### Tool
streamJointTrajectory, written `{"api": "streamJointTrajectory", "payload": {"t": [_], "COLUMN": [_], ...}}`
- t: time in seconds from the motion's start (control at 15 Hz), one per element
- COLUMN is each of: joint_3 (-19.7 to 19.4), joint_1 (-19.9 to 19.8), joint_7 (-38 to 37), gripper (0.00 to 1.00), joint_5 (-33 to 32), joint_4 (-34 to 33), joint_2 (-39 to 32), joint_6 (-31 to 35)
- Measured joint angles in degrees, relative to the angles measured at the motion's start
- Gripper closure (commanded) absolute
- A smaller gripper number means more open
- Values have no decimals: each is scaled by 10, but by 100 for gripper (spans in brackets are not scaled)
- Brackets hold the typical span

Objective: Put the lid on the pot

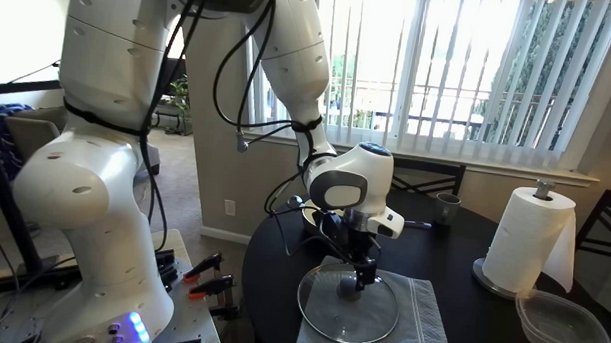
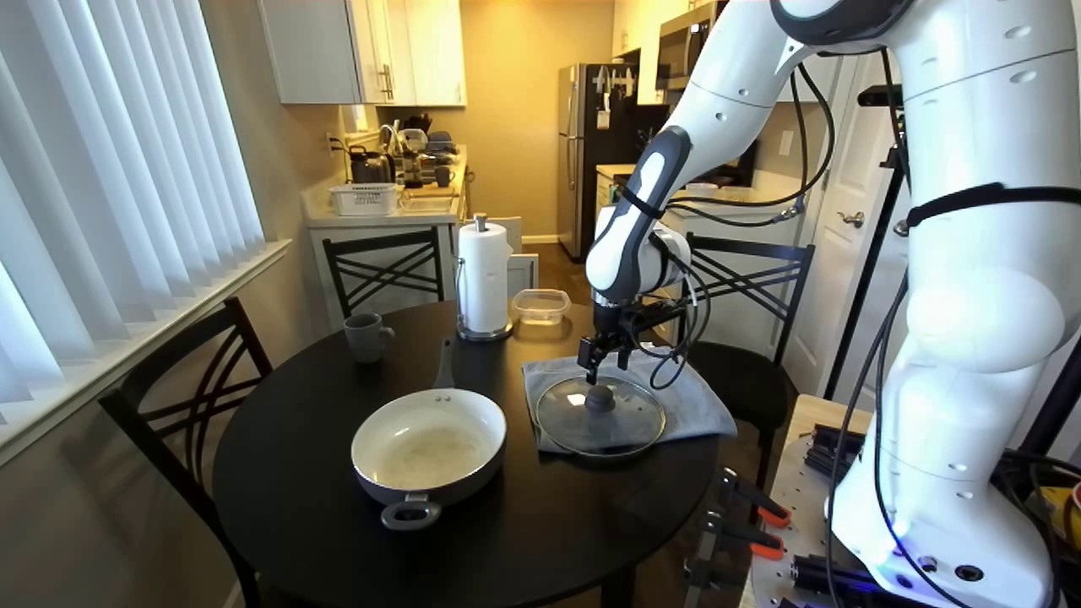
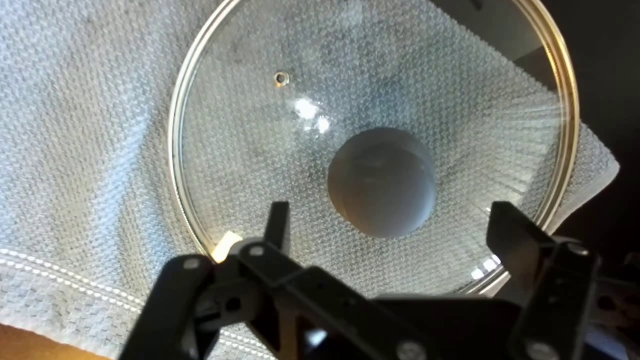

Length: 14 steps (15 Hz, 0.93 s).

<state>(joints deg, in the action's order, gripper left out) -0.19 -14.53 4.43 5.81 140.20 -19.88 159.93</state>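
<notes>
The lid, clear glass with a metal rim, lies flat on a grey towel in both exterior views (image 1: 348,325) (image 2: 629,429) and fills much of the wrist view (image 3: 240,150). Its dark round knob (image 3: 382,182) faces up. My gripper (image 3: 391,212) is open and holds nothing. In the wrist view its fingers lie to either side of the knob, apart from it. In both exterior views the gripper (image 1: 365,280) (image 2: 606,370) is just above the lid near the knob. The pot (image 2: 448,485), cream inside, stands uncovered on the table; in an exterior view the arm partly hides it (image 1: 309,220).
The grey towel (image 1: 431,331) lies near the edge of the round dark table (image 2: 287,481). A mug (image 2: 366,338), a paper towel roll (image 2: 484,279) and a clear plastic container (image 2: 541,307) stand on the table. The pot's long handle (image 2: 445,365) points toward the roll. Chairs surround the table.
</notes>
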Motion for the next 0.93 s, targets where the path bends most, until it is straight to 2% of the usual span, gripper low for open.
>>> {"api": "streamJointTrajectory", "payload": {"t": [0.33, 0.8, 0.87, 0.93], "joint_3": [-2, 3, 4, 6], "joint_1": [0, 1, 1, 1], "joint_7": [0, 0, 0, 0], "gripper": [0, 0, 25, 27], "joint_5": [0, 0, 0, 0], "joint_4": [-23, -73, -78, -82], "joint_2": [-16, -84, -93, -100], "joint_6": [-39, -60, -60, -60]}}
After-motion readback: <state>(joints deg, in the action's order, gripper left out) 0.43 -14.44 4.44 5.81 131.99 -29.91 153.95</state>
